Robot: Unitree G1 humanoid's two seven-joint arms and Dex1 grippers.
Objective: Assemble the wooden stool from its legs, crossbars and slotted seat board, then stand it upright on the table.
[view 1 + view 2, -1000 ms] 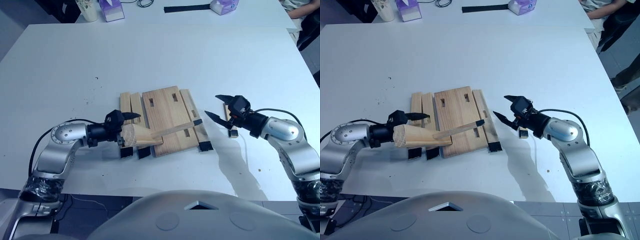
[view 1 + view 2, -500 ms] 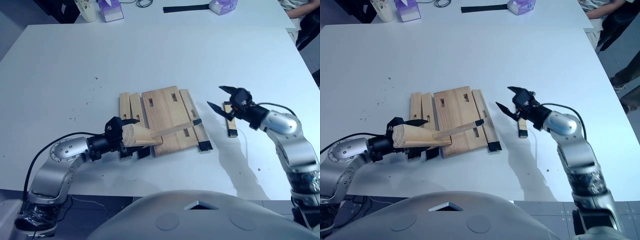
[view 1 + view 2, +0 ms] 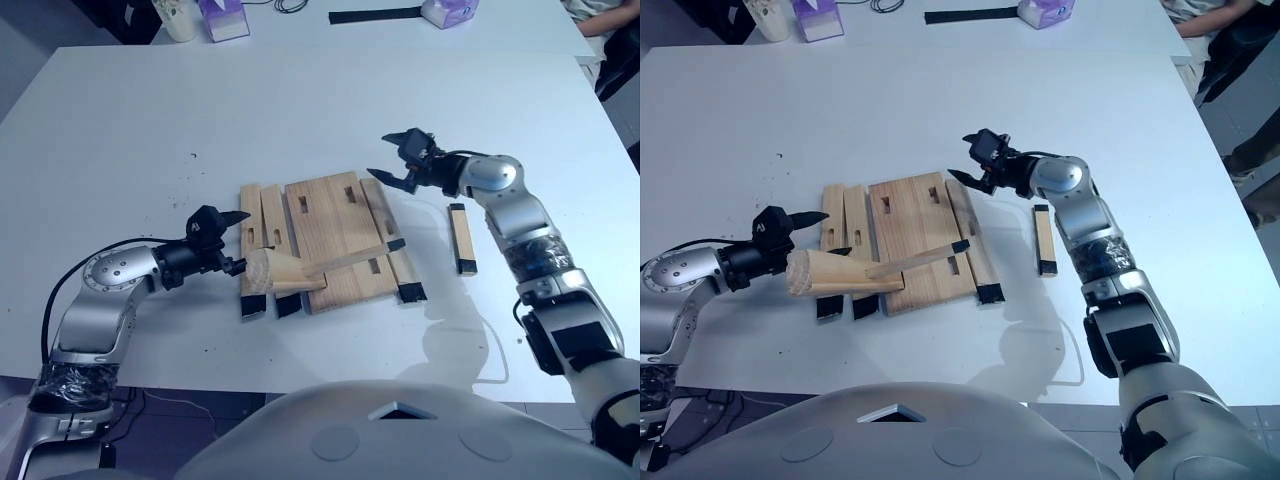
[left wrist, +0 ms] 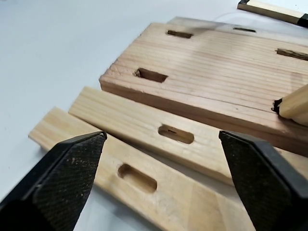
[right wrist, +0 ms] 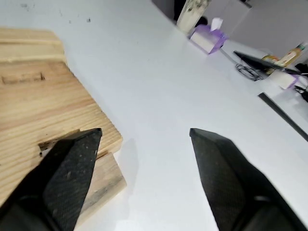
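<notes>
1. My right claw has swung away from the loose black-tipped bar. It now hangs over the far right corner of the slotted seat board, jaws wide, carrying nothing.
2. My left claw has backed off leftward from the thick end of the tapered leg. It too is wide and empty, facing the 2 slotted slats just left of the board.
3. No part has shifted in the last 1 s. The board lies flat on the white surface, the leg stands in its near left slot with a thin crossbar held above the board, and the loose bar lies apart on the right.
4. I judge both arms are repositioning for a fresh grasp; only one leg is seated in the board, so assembly looks early.
</notes>
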